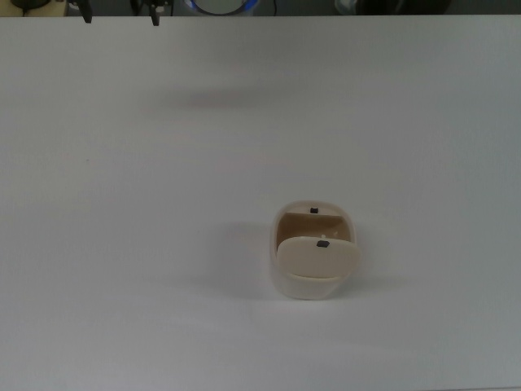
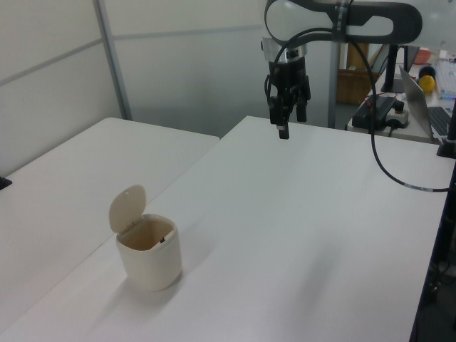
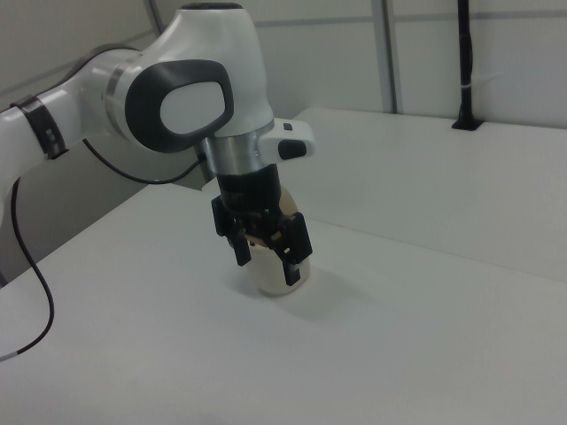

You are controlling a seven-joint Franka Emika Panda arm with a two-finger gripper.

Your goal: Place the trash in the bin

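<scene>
The claw (image 2: 286,122) hangs pointing straight down from the white arm (image 3: 190,88), high above the far end of the bench (image 2: 299,235) in the left view, its 2 black fingers (image 3: 292,270) spread apart with nothing between them. In the top view only the fingertips (image 1: 155,16) show, at the upper edge toward the top view's left. The bin (image 1: 314,252) stands upright on the bench, well apart from the claw, its opening facing up and its flap lid (image 2: 127,209) tipped up and back; in the top view it sits right of centre and low, with its long axis running up and down. In the right view the claw covers most of the bin (image 3: 266,276). No paper ball shows in any view. White bench lies bare all around the bin, and a black cable (image 2: 388,178) trails across the left view's right.
</scene>
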